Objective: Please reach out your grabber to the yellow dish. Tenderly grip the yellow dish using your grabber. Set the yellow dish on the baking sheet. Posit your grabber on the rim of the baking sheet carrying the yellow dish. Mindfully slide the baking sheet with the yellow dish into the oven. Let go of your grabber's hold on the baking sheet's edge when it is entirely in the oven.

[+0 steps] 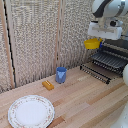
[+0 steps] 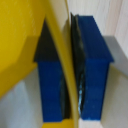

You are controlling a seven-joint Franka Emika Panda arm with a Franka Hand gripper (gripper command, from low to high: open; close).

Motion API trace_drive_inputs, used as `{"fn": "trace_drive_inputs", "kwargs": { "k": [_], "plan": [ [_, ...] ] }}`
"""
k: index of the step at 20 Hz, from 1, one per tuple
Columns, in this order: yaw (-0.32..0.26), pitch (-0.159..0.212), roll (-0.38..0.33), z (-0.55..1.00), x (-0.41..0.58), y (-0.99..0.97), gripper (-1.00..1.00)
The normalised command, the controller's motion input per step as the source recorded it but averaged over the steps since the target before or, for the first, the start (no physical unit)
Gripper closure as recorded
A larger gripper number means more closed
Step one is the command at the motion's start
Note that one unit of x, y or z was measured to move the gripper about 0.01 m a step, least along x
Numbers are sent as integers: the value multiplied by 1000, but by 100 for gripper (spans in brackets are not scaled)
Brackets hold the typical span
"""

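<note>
Blue fingertips (image 2: pixel 95 70) fill my wrist view, pressed from both sides onto the thin wall of the yellow dish (image 2: pixel 20 45), so my gripper (image 1: pixel 96 40) is clenched on the dish by its rim. I take that edge pinch as the gentle way to carry a shallow bowl level. In the exterior view the dish (image 1: pixel 92 44) hangs in the air at upper right, well above the desk (image 1: pixel 85 100) and just beside the near corner of the baking sheet (image 1: pixel 106 61), which juts out from the oven (image 1: pixel 120 47) at the right edge. My judgement: I am partway through carrying it across, and it is not yet set down.

Nothing stands between dish and rack. Spread across the desk, well apart from that path, are a patterned white plate (image 1: pixel 31 111) at lower left, a blue cup (image 1: pixel 61 75) near centre, and a small orange block (image 1: pixel 48 85).
</note>
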Motion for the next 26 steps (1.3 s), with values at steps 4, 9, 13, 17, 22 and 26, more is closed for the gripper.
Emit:
{"fn": "trace_drive_inputs", "kwargs": {
  "k": [4,9,13,17,22,26],
  "plan": [
    [-74,0,0,56,287,-939,100],
    [-73,0,0,14,311,-918,100],
    [-82,17,0,-2,204,-899,100],
    [-51,18,11,-121,57,-728,100],
    [-54,9,1,-134,29,-556,100],
    [-56,2,0,-121,0,-436,100]
  ]
}}
